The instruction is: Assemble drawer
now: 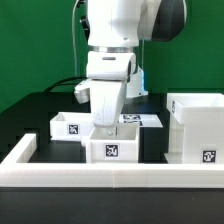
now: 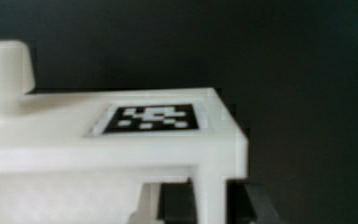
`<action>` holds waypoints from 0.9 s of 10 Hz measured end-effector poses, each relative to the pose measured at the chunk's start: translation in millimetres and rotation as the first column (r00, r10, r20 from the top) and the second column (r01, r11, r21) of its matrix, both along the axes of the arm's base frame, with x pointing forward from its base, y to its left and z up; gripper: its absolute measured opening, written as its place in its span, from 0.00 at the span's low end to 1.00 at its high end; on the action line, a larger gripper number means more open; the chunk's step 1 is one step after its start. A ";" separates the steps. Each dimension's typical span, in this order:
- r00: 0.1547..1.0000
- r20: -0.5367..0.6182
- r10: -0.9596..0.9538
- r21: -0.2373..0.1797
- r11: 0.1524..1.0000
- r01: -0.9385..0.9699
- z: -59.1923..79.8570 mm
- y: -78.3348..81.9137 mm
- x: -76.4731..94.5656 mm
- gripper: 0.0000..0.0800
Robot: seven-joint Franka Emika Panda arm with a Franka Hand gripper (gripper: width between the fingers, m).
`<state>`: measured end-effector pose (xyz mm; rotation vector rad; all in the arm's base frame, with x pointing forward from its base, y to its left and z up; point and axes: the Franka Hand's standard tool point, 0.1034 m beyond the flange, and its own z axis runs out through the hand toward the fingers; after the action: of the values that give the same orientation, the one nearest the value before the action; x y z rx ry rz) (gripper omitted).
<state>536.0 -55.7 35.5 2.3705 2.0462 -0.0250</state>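
Observation:
A small white drawer tray (image 1: 110, 148) with a marker tag on its front sits at the table's middle front. My gripper (image 1: 106, 127) comes straight down on it, its jaws closed on the tray's upright wall. In the wrist view my gripper (image 2: 208, 204) shows two dark fingers (image 2: 172, 203) pressed on either side of a thin white wall (image 2: 208, 195), below the tray's tagged face (image 2: 153, 118). A second white tray (image 1: 68, 125) lies to the exterior view's left. The tall open white drawer box (image 1: 197, 125) stands at the exterior view's right.
A low white barrier (image 1: 110, 178) runs along the front and up the exterior view's left side. The marker board (image 1: 143, 118) lies flat behind the arm. A rounded white part (image 2: 2, 70) shows beside the tray in the wrist view.

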 end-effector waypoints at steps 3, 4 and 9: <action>0.997 0.002 0.072 -0.012 0.997 -0.072 -10.0 15.5 -5.5 0.05; 0.994 0.000 0.113 -0.023 0.993 -0.113 -10.0 25.6 -2.7 0.05; 0.992 -0.023 0.126 -0.026 0.992 -0.127 -12.9 27.4 -3.2 0.05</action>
<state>532.8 -28.3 22.6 2.2297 2.1863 -0.0771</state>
